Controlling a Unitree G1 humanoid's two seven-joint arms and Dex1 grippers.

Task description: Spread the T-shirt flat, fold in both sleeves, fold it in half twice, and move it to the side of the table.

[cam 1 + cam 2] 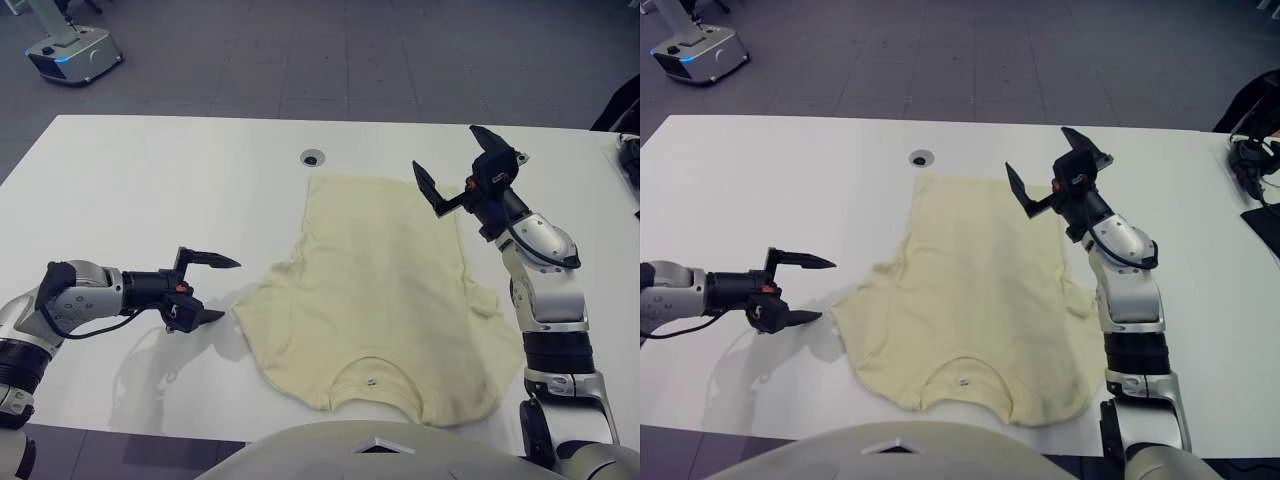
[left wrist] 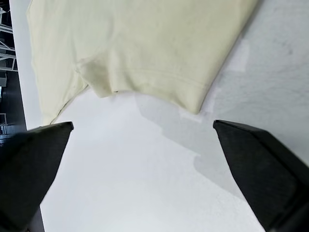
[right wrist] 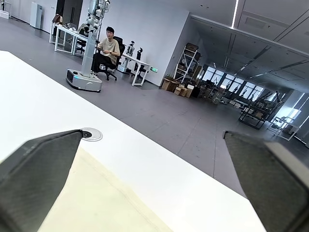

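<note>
A pale yellow T-shirt [image 1: 385, 290] lies spread on the white table [image 1: 150, 190], collar toward the near edge and hem toward the far side. Its left sleeve [image 1: 262, 298] sticks out toward my left gripper [image 1: 212, 288], which hovers open just beside the sleeve's edge, low over the table. The left wrist view has that sleeve hem [image 2: 145, 82] ahead of the open fingers [image 2: 34, 164]. My right gripper [image 1: 458, 168] is raised above the shirt's far right corner, open and holding nothing. The right sleeve [image 1: 487, 302] is bunched beside the right forearm.
A round cable grommet [image 1: 313, 157] sits in the table just beyond the shirt's hem. Dark objects [image 1: 1252, 170] lie at the table's far right edge. A wheeled robot base [image 1: 75, 55] stands on the floor beyond the table. Bare tabletop extends to the left.
</note>
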